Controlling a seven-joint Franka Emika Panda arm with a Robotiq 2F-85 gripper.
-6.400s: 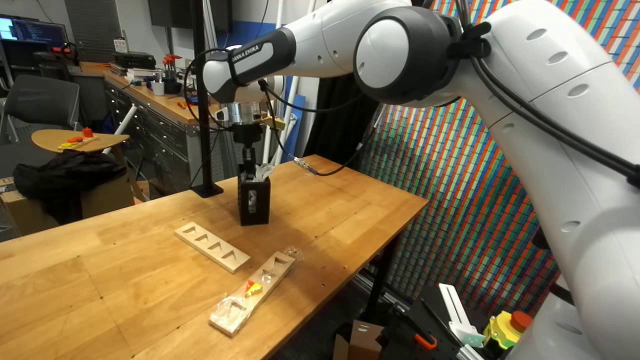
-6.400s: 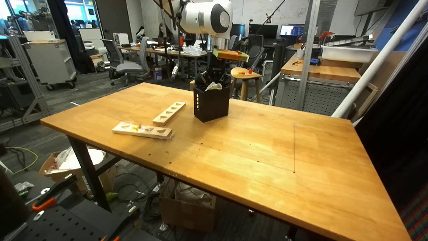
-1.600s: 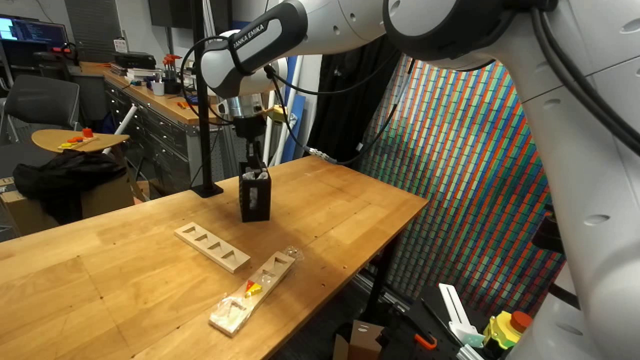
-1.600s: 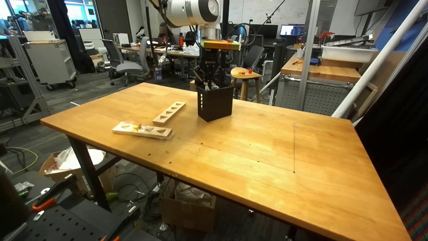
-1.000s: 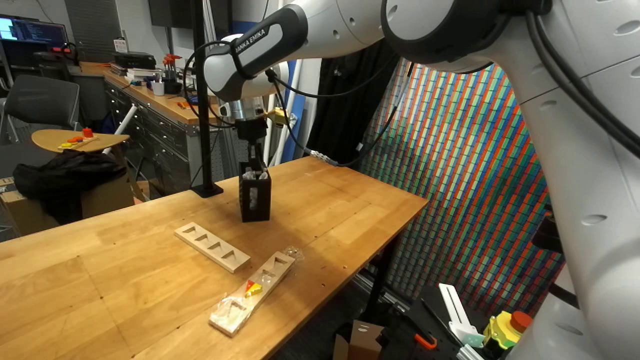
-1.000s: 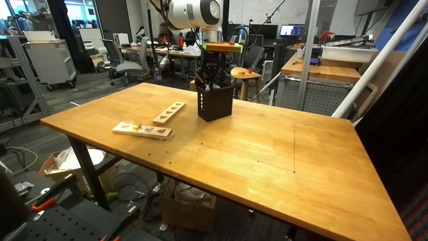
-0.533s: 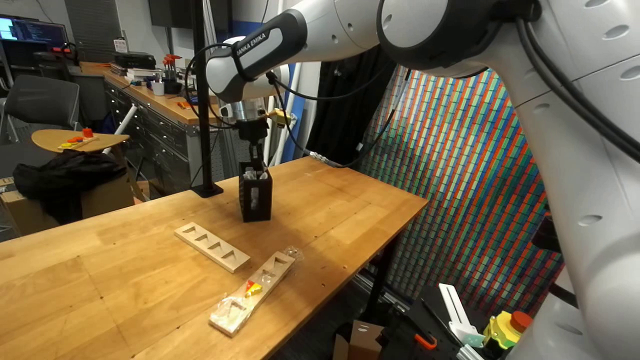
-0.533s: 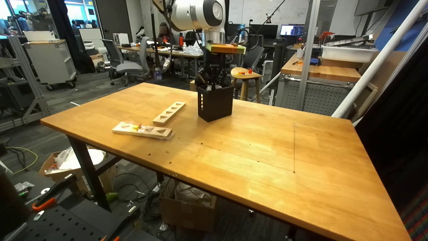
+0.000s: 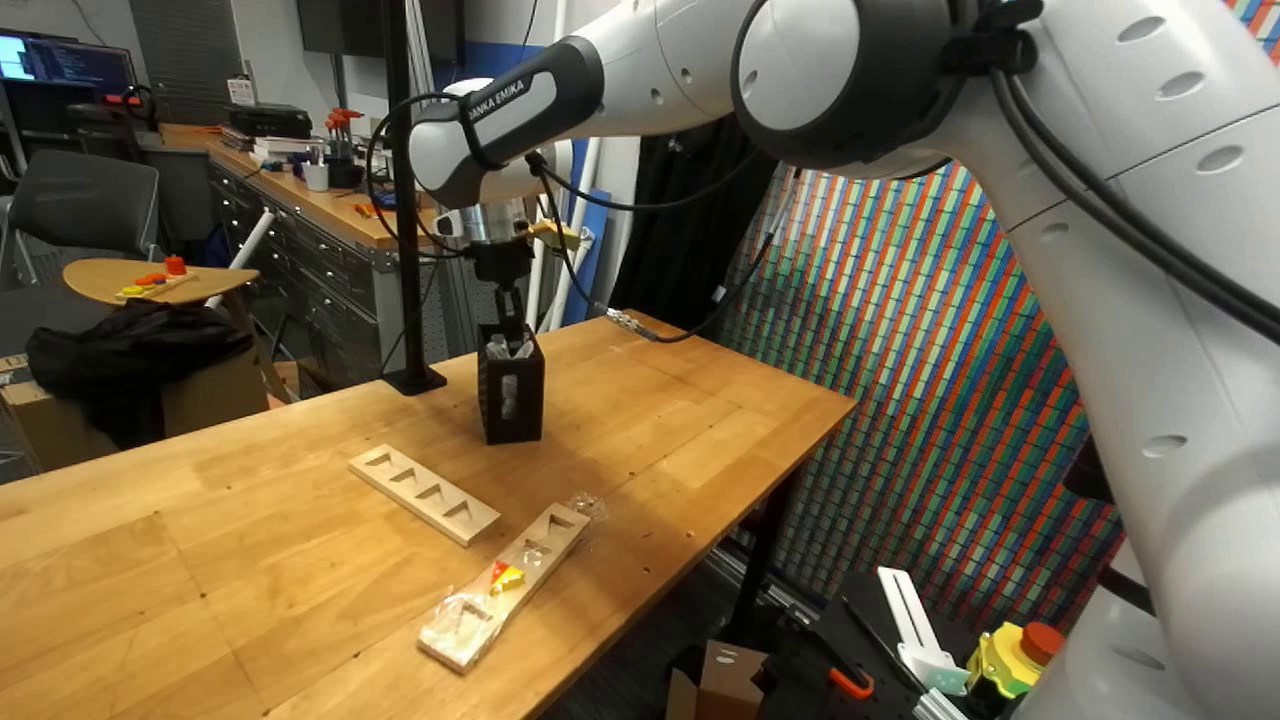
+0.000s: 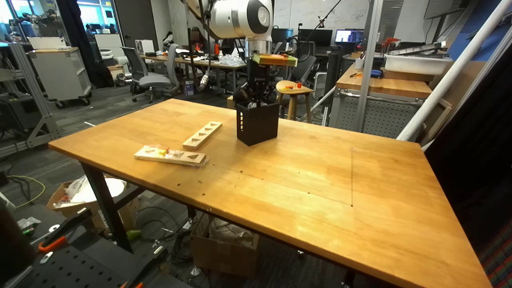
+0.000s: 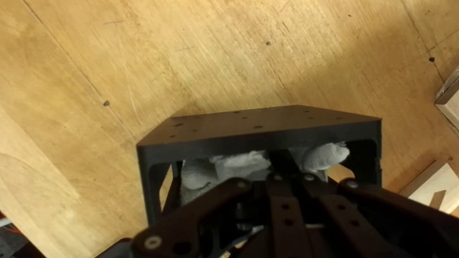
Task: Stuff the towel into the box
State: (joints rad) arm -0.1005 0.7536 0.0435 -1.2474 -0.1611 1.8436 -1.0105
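The black box point(image 9: 529, 400) stands upright on the wooden table point(image 9: 640, 400); it shows in an exterior view point(image 10: 258, 126) and in the wrist view point(image 11: 258, 134). The white towel point(image 11: 244, 163) lies bunched inside it, about at or under the rim, with a rounded fold point(image 11: 326, 156) to one side. A bit of towel shows at the opening in an exterior view point(image 9: 498, 349). My gripper point(image 11: 283, 159) points down into the box with its fingers together, towel on both sides of them. The tips are hidden in the box. The gripper also shows in an exterior view point(image 10: 258, 102).
A bare wooden board with triangular cutouts point(image 9: 425, 493) lies near the box. A plastic-wrapped board point(image 9: 535, 555) with red and yellow pieces lies beyond it near the table edge. A black post point(image 9: 408, 250) stands at the table's other edge, close to the arm.
Since 6.4 seconds ago the towel that stuck up above the rim has gone down into the box, and the box has shifted slightly. In the last second the gripper has shifted sideways a little.
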